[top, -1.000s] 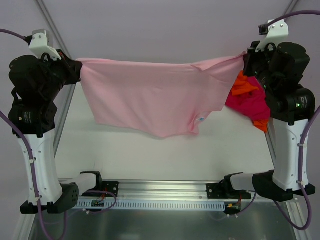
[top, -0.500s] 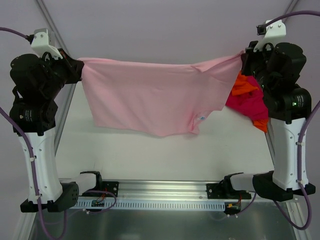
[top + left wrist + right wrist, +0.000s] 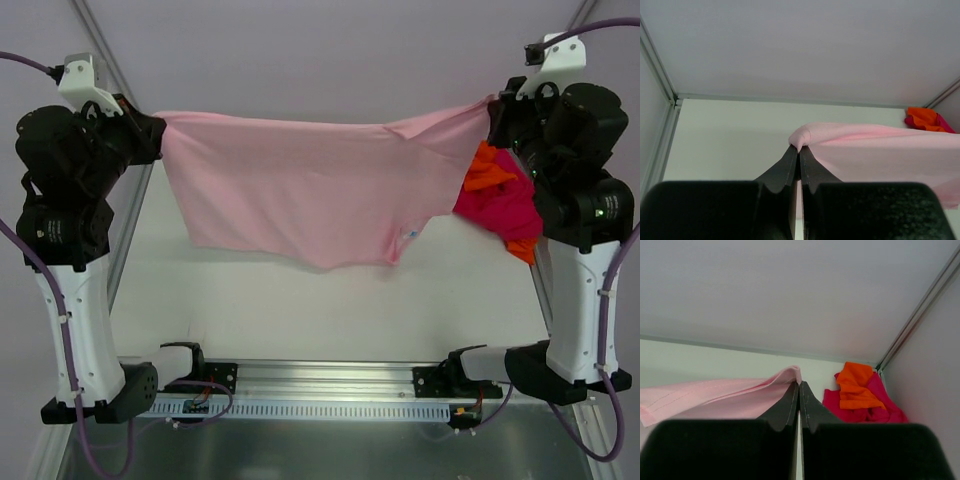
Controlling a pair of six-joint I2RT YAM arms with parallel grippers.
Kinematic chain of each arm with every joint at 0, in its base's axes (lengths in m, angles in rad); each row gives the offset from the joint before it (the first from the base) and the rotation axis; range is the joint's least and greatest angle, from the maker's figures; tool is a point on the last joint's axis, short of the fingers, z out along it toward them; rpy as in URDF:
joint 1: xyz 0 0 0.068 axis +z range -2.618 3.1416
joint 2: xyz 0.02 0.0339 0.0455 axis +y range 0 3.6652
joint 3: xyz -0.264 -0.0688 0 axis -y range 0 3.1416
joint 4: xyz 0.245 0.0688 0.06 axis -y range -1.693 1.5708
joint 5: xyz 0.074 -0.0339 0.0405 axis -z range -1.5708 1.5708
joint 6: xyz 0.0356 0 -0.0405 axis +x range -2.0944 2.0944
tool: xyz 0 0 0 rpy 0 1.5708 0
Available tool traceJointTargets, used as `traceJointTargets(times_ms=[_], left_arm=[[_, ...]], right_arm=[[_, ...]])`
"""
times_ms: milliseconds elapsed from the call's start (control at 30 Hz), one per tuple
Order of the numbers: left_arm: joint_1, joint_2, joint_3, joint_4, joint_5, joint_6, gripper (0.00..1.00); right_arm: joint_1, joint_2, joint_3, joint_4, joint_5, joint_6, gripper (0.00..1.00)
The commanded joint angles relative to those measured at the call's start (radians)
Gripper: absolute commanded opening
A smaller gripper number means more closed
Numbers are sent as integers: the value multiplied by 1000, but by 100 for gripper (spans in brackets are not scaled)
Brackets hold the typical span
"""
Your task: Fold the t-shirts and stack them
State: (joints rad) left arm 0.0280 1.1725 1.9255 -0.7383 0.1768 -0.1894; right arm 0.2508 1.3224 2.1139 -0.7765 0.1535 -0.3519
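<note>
Pink t-shirt hangs spread above the worktop, stretched taut between both arms. The left claw is clamped on one corner, the right claw on the other. A crumpled orange-and-magenta heap lies in the worktop's far right corner.

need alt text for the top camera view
A pink t-shirt hangs stretched between the left gripper and right gripper, each pinching an upper corner. A bunch of orange and red clothes sits beside the right gripper.
</note>
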Motion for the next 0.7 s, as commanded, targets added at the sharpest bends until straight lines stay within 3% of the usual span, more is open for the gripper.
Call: traceJointTargets(times_ms=[0,333,667], left_arm=[[10,-42,41,47,-16,27,0],[10,-164,-48,43,-20,-5,0],[10,-266,7,-30,-17,-27,0]], right_arm=[[2,-15,110,19,24,-2,1],[18,-81,121,-33,-3,-16,1],[19,-225,118,-52,-43,1,1]])
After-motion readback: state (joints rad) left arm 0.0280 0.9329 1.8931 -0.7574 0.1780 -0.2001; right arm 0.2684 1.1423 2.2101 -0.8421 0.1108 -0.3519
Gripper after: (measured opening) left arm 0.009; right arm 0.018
